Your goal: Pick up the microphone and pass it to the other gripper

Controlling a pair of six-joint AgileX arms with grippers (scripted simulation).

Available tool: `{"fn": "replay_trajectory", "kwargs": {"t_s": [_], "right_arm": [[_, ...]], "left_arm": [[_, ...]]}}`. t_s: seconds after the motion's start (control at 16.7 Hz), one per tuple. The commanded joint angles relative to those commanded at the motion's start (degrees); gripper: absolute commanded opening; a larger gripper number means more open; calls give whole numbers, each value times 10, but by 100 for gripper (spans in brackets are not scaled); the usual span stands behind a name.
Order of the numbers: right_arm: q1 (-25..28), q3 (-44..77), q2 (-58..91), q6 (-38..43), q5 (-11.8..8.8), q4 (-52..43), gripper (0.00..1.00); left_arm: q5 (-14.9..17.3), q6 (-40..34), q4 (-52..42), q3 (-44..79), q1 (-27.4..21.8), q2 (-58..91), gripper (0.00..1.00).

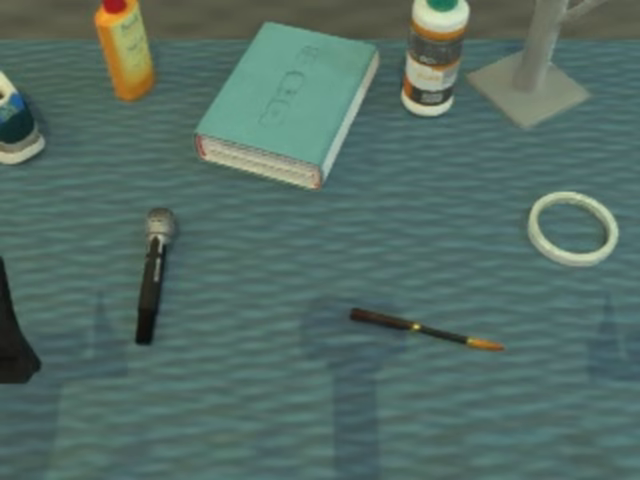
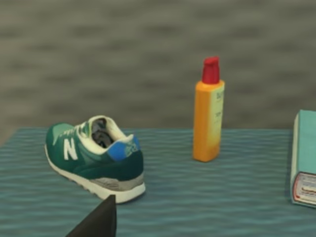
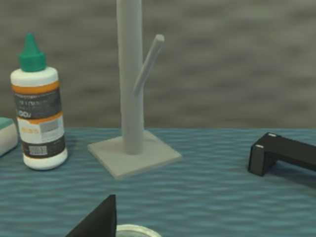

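**Q:** So, from above, where is the microphone [image 1: 153, 275]?

**A:** It lies flat on the blue table [image 1: 420, 400], left of centre. Its long axis runs nearly front to back; the silver mesh head points toward the far edge, the black handle toward the near edge, leaning slightly left. Bare cloth surrounds it on every side. A teal book [image 1: 288, 103] sits beyond it, a paintbrush [image 1: 426, 329] well to its right, a white tape ring [image 1: 572, 228] near the right edge. The left arm [image 1: 14, 335] shows as a dark shape at the left edge, apart from the microphone.

**Q:** And the left wrist view?

**A:** A green sneaker [image 2: 94, 157], an orange bottle [image 2: 208, 114], and one black fingertip [image 2: 98, 222] of the left gripper. Whether that pincer is apart or together, I cannot tell.

**Q:** The right wrist view?

**A:** A white bottle [image 3: 38, 118], a grey stand [image 3: 132, 108], a black block [image 3: 281, 154], and one dark fingertip [image 3: 98, 219] of the right gripper; its state I cannot tell either.
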State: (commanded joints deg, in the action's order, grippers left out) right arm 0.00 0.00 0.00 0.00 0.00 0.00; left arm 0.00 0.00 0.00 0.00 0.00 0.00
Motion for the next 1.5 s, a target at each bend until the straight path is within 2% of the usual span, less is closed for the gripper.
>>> {"fn": "replay_trajectory", "kwargs": {"t_s": [0.24,0.48,1.26,1.5], "right_arm": [[0,0,0,0,0,0,100],[0,0,0,0,0,0,100],[0,0,0,0,0,0,100],[0,0,0,0,0,0,100]], "left_arm": [[3,-3,-12,17,-6,18,100],[10,-17,-77,108,-27,127,100],[16,-102,-433,596,-109,829,100],[21,-120,-511,703,-130,987,100]]}}
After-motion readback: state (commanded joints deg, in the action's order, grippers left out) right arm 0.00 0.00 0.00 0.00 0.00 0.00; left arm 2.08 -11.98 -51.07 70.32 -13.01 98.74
